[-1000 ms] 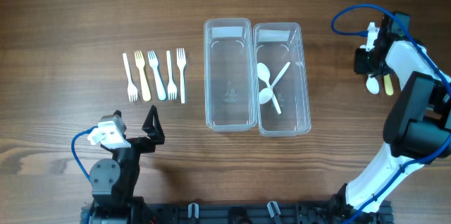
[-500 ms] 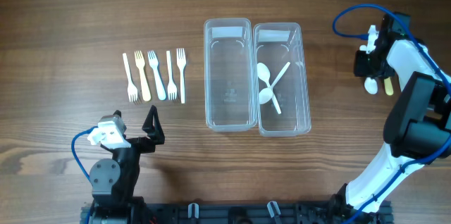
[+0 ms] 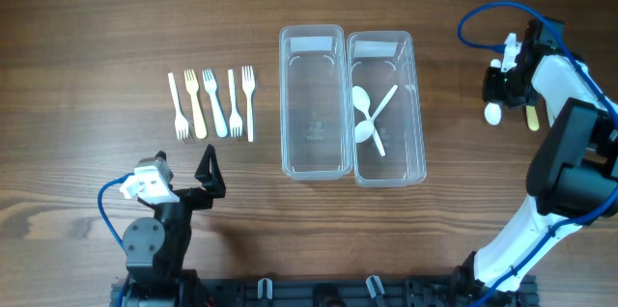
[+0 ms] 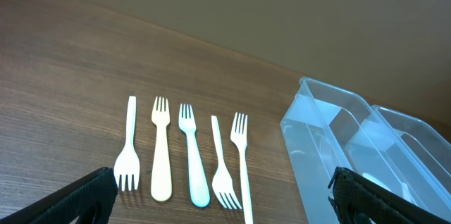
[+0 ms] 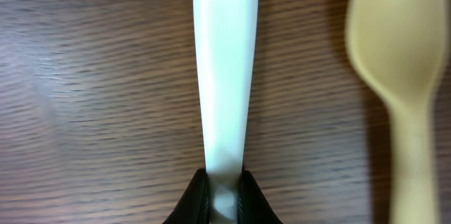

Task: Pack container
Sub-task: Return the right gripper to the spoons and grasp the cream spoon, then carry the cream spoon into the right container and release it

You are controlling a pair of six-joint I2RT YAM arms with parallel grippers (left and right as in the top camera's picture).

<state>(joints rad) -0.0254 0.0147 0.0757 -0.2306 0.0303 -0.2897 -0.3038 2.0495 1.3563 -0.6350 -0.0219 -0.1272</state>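
R gripper [image 5: 225, 183] was pinched nearly shut on the narrow middle of a white plastic spoon [image 5: 225, 62]. Only the handle's thickness sat btwn the fingers. In overhead, the spoon's bowl [image 3: 493, 112] pointed back toward the robot's base, w/ the R gripper [image 3: 506, 83] above it. Couldn't tell whether the spoon was clear of the wooden table [image 3: 97, 17].

A beige plastic spoon [image 5: 405, 76] lay just beside it on the robot's right, roughly parallel and not gripped.

Key relation: the clear rectangular plastic tub holding two white spoons [image 3: 415, 75] lay to the robot's left of the held spoon, apart from it. Tub's long axis ran near-to-far, approx the same as the spoon's. So the next move prob. needed a sideways carry w/ little or no wrist turn. R arm was much the nearer one.

The second clear tub [image 3: 314, 104], touching the first on its left side, held nothing. Five plastic forks [image 3: 214, 104] lay in a row further left.

L gripper [image 3: 208, 174] sat parked near the base, fingers spread wide, holding nothing.
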